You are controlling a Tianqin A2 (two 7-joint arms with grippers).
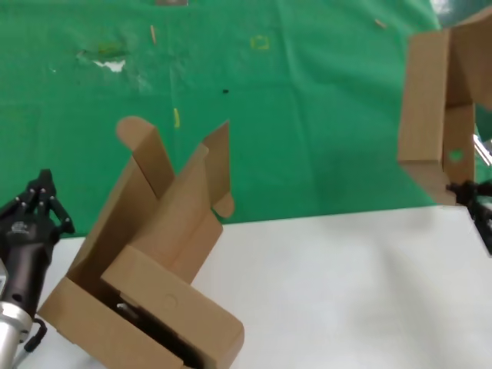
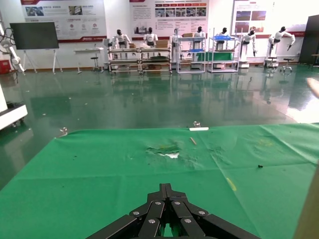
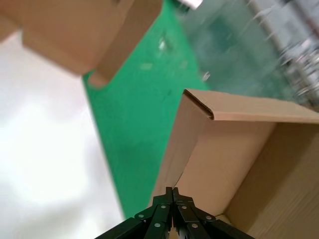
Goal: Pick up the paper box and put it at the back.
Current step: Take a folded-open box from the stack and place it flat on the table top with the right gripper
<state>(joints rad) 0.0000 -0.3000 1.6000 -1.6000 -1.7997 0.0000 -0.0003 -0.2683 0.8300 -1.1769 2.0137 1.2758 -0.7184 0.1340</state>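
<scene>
The paper box [image 1: 432,108] is a brown cardboard mailer. It hangs tilted on end at the far right, above the edge of the green cloth [image 1: 307,115]. A small round hole shows near its lower corner. My right gripper [image 1: 463,190] is shut on the box's lower edge. In the right wrist view the gripper [image 3: 172,190] pinches a wall of the open box [image 3: 239,149], with green cloth [image 3: 134,124] below. My left gripper [image 1: 40,201] is shut and empty at the left, over the cloth's near edge; its tip [image 2: 167,188] points across the green cloth [image 2: 124,169].
Nested brown cardboard boxes with tall upright flaps [image 1: 154,269] stand at the front left on the white tabletop [image 1: 346,292], close to my left arm. They also show in the right wrist view [image 3: 75,35]. Small scraps and a stain [image 1: 108,61] lie on the cloth.
</scene>
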